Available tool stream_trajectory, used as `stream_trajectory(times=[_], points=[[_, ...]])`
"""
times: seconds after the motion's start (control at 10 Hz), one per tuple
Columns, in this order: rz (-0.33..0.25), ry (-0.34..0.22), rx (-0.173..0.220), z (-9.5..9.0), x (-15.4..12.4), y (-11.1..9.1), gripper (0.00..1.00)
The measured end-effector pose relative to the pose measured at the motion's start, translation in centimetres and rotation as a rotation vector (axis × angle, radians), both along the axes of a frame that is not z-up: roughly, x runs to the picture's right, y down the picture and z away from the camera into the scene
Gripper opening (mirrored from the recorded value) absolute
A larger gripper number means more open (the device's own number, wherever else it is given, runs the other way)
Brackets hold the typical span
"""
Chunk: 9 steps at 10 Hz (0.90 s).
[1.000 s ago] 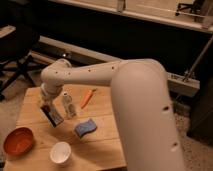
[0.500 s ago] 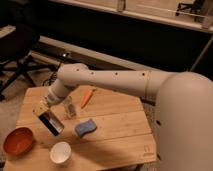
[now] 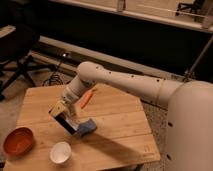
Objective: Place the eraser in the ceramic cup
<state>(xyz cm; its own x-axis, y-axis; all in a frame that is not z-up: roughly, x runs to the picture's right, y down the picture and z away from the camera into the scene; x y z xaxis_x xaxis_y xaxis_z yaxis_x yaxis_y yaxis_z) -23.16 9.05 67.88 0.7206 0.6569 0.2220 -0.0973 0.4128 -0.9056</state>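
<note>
Eraser (image 3: 69, 124): we log it pinched in the gripper's (image 3: 60, 112) jaws above the table (image 3: 117, 125). Its long axis slants down-right, with the lower end beside the blue sponge (image 3: 86, 128). Ceramic cup (image 3: 60, 152) stands below.

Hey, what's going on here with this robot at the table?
The robot's arm reaches over the wooden table. Its gripper holds the eraser in its jaws, tilted, right next to the blue sponge. The cup stands empty near the table's front edge, just in front of the eraser, so the eraser is not in it yet. An orange bowl sits beside the cup, and a small orange object lies further back.
</note>
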Motion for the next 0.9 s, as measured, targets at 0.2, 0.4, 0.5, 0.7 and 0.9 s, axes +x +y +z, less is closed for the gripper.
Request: stream_trajectory(times=[0.2, 0.4, 0.5, 0.7, 0.9], points=[[-0.05, -0.116, -0.023, -1.1, 0.5, 0.5, 0.0], [-0.08, -0.211, -0.049, -1.5, 1.2, 0.2, 0.0], [-0.081, -0.233, -0.061, -1.4, 1.4, 0.0, 0.0], [-0.083, -0.239, -0.065, -1.4, 1.6, -0.1, 0.0], [-0.084, -0.239, -0.065, -1.4, 1.6, -0.1, 0.0]])
